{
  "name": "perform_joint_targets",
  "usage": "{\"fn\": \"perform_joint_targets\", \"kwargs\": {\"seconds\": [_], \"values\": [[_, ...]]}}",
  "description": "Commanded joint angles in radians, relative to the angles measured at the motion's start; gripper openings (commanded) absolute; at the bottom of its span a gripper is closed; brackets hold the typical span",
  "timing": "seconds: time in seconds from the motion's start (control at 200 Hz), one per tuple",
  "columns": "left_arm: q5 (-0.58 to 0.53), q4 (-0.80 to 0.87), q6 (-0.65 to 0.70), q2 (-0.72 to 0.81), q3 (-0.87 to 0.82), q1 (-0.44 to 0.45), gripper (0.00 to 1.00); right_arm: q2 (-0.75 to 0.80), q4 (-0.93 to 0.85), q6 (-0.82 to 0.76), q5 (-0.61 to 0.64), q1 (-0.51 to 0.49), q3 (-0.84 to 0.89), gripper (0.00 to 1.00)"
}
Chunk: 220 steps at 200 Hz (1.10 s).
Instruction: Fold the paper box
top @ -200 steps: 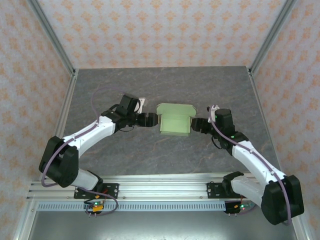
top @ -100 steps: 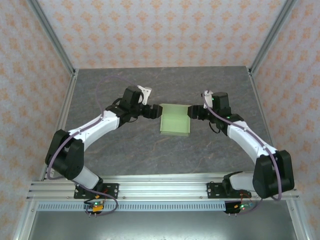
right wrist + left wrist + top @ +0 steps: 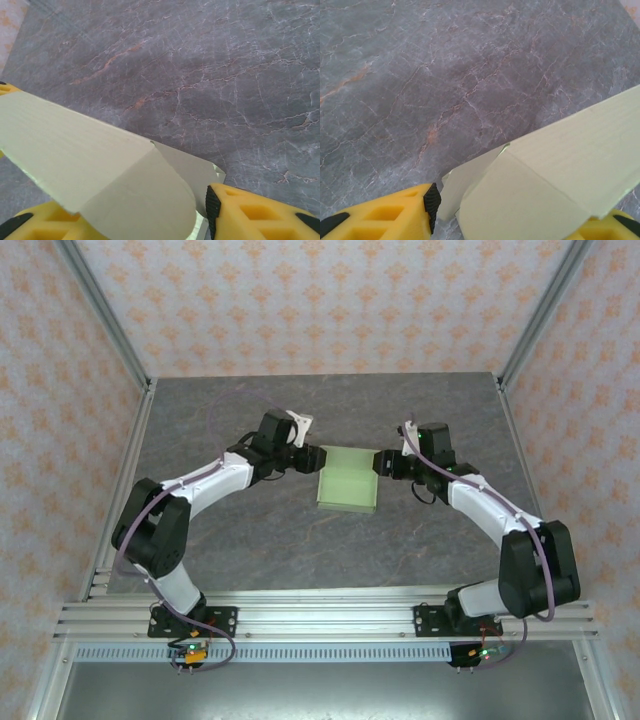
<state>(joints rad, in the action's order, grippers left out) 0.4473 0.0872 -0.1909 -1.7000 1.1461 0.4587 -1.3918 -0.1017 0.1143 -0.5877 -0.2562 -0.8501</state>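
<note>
Since each gripper meets the paper box (image 3: 347,480) at one of its far corners, we judge the fold to be at a delicate point. The box lies low on the grey table (image 3: 250,530). The left gripper (image 3: 312,460) is at the box's far left corner and the right gripper (image 3: 382,464) at its far right corner, so the box sits between them.

From the left wrist, a pale green flap with a crease rises between the yellow fingers (image 3: 395,217), its edge just beside one dark pad. From the right wrist we see the mirror of it, a creased flap between that gripper's fingers (image 3: 255,212). On both sides the jaws bracket card, but we cannot tell whether they pinch it or merely flank it.

We see three things that could go wrong:
- If one side squeezes or pushes before the other, the light box could skid across the table or twist, and the far wall would fold crooked
- If a pad lands off the crease, the thin card could buckle or take a false fold
- If the flap slips out from between the fingers, it could spring back flat

Counted, we have one paper box, two arms, two grippers, four yellow fingers and one table
</note>
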Motion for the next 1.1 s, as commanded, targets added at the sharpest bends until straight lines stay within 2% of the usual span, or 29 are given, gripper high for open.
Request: {"fn": "perform_joint_targets", "kwargs": {"seconds": [0.0, 0.11, 0.225, 0.485, 0.631, 0.786, 1.096], "values": [[0.016, -0.035, -0.008, -0.024, 0.042, 0.015, 0.45, -0.023, 0.048, 0.028, -0.025, 0.005, -0.01, 0.49], [0.031, -0.024, -0.017, -0.048, 0.064, 0.019, 0.37, -0.038, 0.073, 0.061, -0.032, 0.004, -0.008, 0.49], [0.026, -0.021, -0.037, -0.047, 0.065, 0.033, 0.34, -0.046, 0.119, 0.119, -0.049, 0.002, 0.009, 0.44], [0.003, -0.08, -0.144, -0.038, 0.015, 0.067, 0.35, -0.004, 0.249, 0.227, 0.011, -0.033, 0.088, 0.39], [-0.066, -0.142, -0.239, -0.023, -0.032, 0.095, 0.35, 0.034, 0.253, 0.232, 0.058, -0.06, 0.131, 0.39], [-0.117, -0.172, -0.256, -0.001, -0.09, 0.154, 0.36, 0.085, 0.257, 0.234, 0.085, -0.077, 0.186, 0.39], [-0.171, -0.175, -0.241, 0.069, -0.221, 0.178, 0.38, 0.153, 0.329, 0.265, 0.138, -0.114, 0.328, 0.39]]}}
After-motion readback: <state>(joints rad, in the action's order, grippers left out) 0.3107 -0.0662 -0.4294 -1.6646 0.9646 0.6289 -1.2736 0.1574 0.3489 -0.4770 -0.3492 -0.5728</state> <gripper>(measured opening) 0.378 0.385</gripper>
